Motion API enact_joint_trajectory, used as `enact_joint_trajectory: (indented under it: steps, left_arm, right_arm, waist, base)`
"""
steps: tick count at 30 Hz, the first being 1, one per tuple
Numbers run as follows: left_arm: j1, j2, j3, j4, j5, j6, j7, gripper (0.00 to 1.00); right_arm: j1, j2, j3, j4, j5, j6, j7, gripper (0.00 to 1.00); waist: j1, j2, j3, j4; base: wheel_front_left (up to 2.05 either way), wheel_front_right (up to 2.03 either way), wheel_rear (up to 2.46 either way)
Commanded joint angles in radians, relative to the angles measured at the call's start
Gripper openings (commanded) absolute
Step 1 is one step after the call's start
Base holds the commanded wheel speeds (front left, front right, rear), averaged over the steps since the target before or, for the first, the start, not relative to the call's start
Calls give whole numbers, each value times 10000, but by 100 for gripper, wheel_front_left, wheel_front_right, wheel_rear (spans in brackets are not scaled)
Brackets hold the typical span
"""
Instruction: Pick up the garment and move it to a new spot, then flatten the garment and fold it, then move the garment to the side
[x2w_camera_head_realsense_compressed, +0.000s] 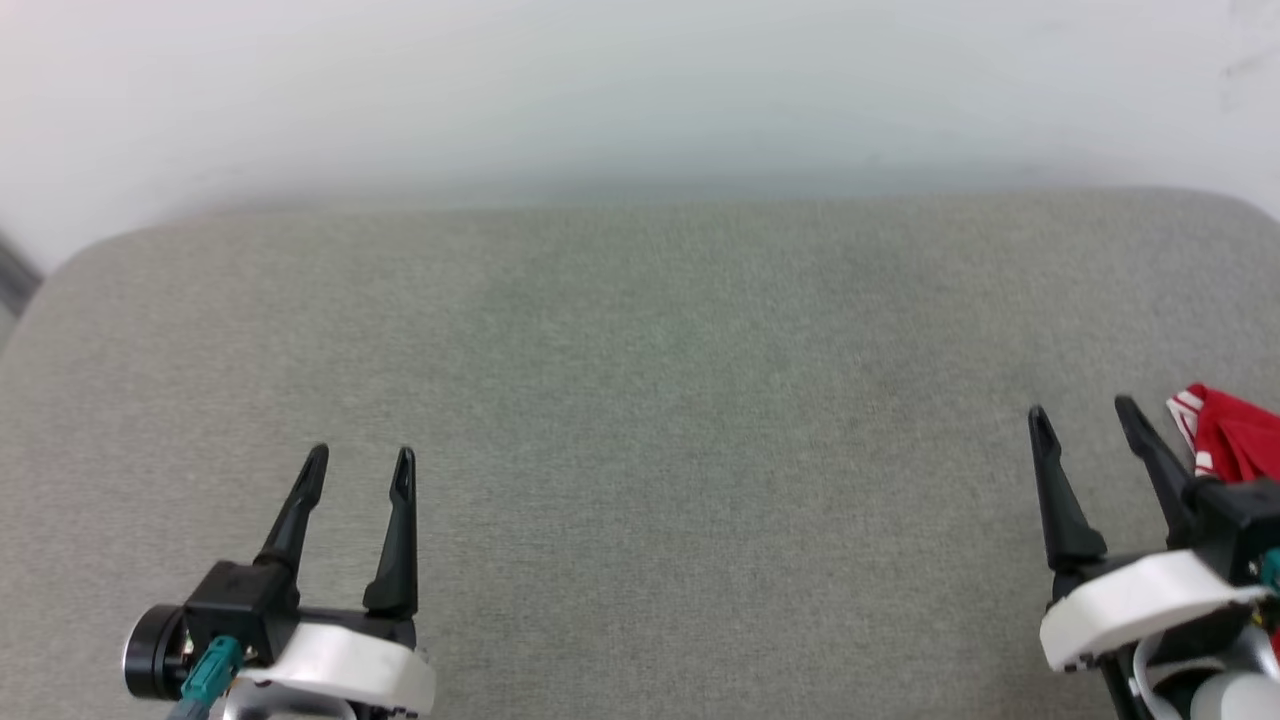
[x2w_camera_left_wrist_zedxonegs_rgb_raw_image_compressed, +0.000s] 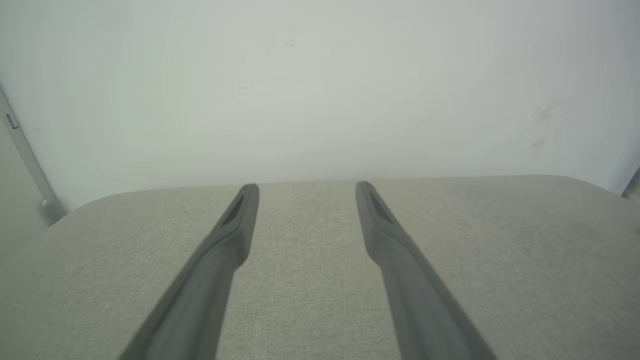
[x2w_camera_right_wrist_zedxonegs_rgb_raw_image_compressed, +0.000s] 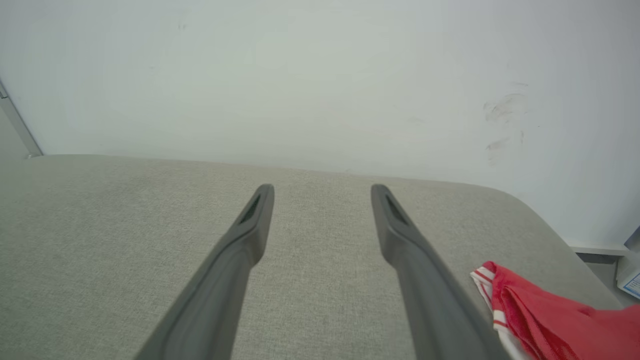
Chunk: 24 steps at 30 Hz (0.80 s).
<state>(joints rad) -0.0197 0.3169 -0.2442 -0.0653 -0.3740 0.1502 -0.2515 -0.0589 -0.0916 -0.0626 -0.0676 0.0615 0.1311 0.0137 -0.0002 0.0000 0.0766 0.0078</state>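
So, the left gripper (x2w_camera_head_realsense_compressed: 361, 455) is near left over the bare grey cushion (x2w_camera_head_realsense_compressed: 640, 400), fingers spread wide with nothing between them, and it's on the move. The right gripper (x2w_camera_head_realsense_compressed: 1081, 408), near right, is spread and empty too. The garment (x2w_camera_head_realsense_compressed: 1235, 440) lies bunched just right of it at the cushion's edge, so I'd guess that arm grabs first.
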Motion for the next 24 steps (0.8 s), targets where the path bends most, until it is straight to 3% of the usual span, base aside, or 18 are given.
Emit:
enact_joint_trajectory:
  steps: [1,12,24]
  left_arm:
    - [263,85,27,82,10,45,-60,100]
    - [889,101,-186,435,-70,-41,-72,100]
    - [786,13,-229,865,-8,-242,-127,100]
  right_arm:
    - [411,120,-10,-187,97,-7,-7,100]
    - [2165,422,-70,-1500,65,-7,214,100]
    - [2414,429,8,-1879,301,-6,324,100]
  waist:
    - [2,0,-468,297]
    - [2,0,-1056,273]
    - [2,0,-1122,236]
  base:
    - [0,0,0]
    - [0,0,0]
    - [0,0,0]
